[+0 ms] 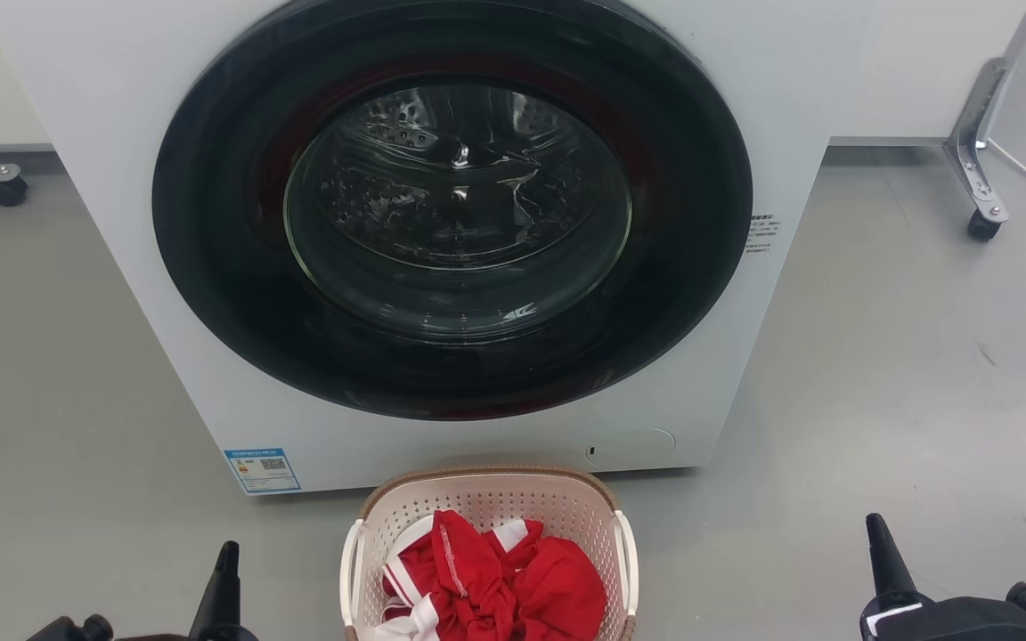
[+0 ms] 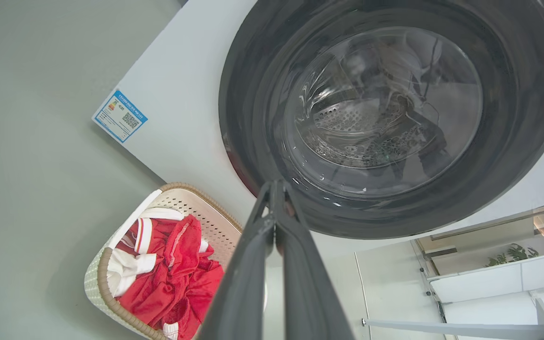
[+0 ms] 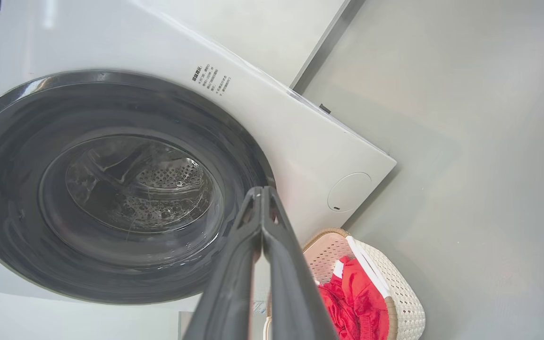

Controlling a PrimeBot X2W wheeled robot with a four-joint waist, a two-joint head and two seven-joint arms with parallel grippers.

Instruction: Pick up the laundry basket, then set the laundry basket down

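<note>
The cream-white perforated laundry basket (image 1: 488, 507) with a brown woven-look rim stands on the floor just before the washing machine, holding red and white clothes (image 1: 495, 579). It also shows in the left wrist view, laundry basket (image 2: 191, 203), and in the right wrist view, laundry basket (image 3: 406, 297). My left gripper (image 1: 226, 556) is low at the left of the basket, apart from it, its fingers pressed together (image 2: 274, 189). My right gripper (image 1: 876, 532) is low at the right, well clear of the basket, also shut on nothing (image 3: 260, 193).
A white front-loading washing machine (image 1: 121, 178) with a closed dark round door (image 1: 452, 205) stands right behind the basket. Wheeled metal legs (image 1: 976, 178) stand at the far right and another caster (image 1: 5, 189) at the far left. Grey floor lies on both sides.
</note>
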